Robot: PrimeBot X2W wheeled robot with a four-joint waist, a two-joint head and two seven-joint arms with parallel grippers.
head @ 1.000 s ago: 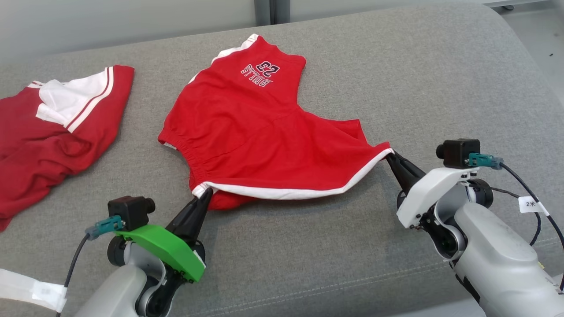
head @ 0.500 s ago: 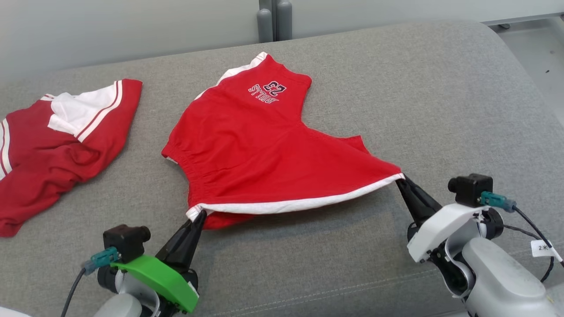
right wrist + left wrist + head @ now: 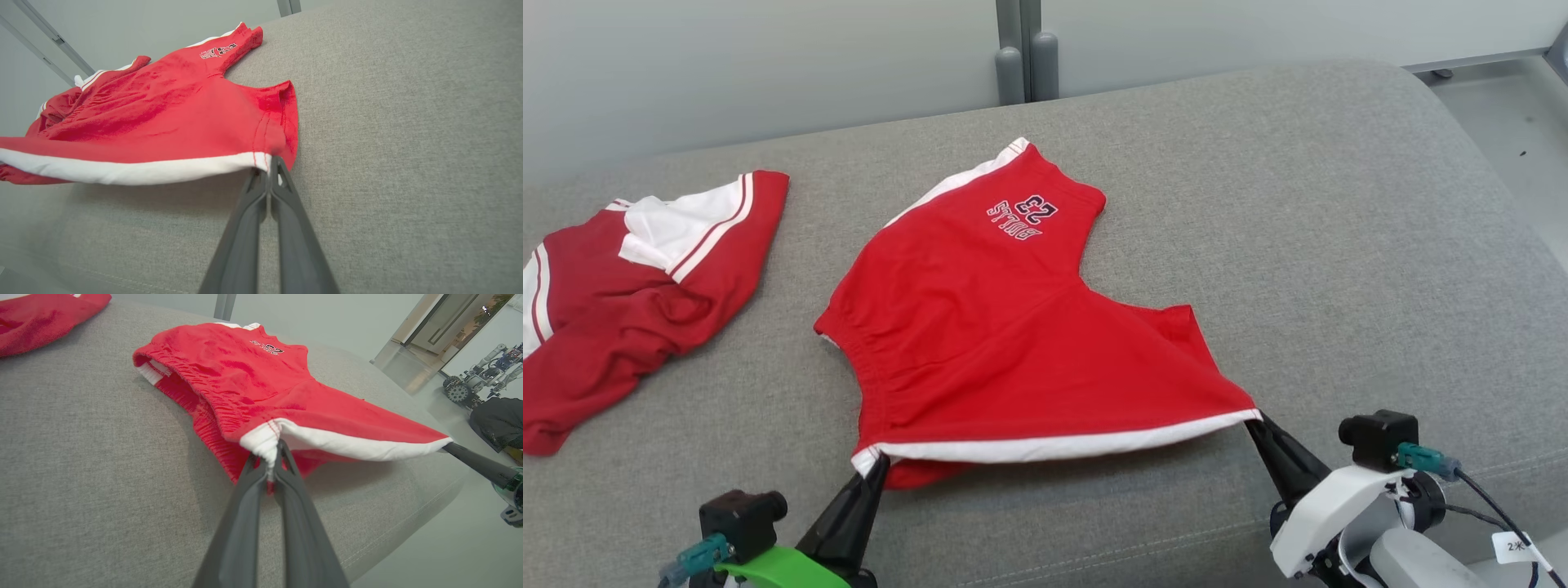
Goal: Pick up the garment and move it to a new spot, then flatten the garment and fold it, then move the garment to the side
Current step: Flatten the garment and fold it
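The garment [image 3: 1013, 327] is a pair of red shorts with white trim and a "23" print, spread on the grey cushion [image 3: 1298, 204]. Its near white-edged hem hangs taut just above the fabric between my two grippers. My left gripper [image 3: 876, 462] is shut on the hem's left corner; the left wrist view shows the white trim of the garment [image 3: 286, 396] bunched between the left gripper [image 3: 274, 451]. My right gripper [image 3: 1252, 422] is shut on the right corner, and the right wrist view has the garment [image 3: 163, 106] pinched in the right gripper [image 3: 269, 163].
A second red and white garment [image 3: 629, 286] lies crumpled at the cushion's far left. The cushion's front edge [image 3: 1094, 555] runs close under both arms. Bare grey fabric stretches to the right. Another robot [image 3: 478, 379] stands on the floor in the left wrist view.
Both grippers have drawn the hem toward the cushion's front edge, dragging the shorts nearer. The head camera has tilted, so the whole scene sits lower in the picture.
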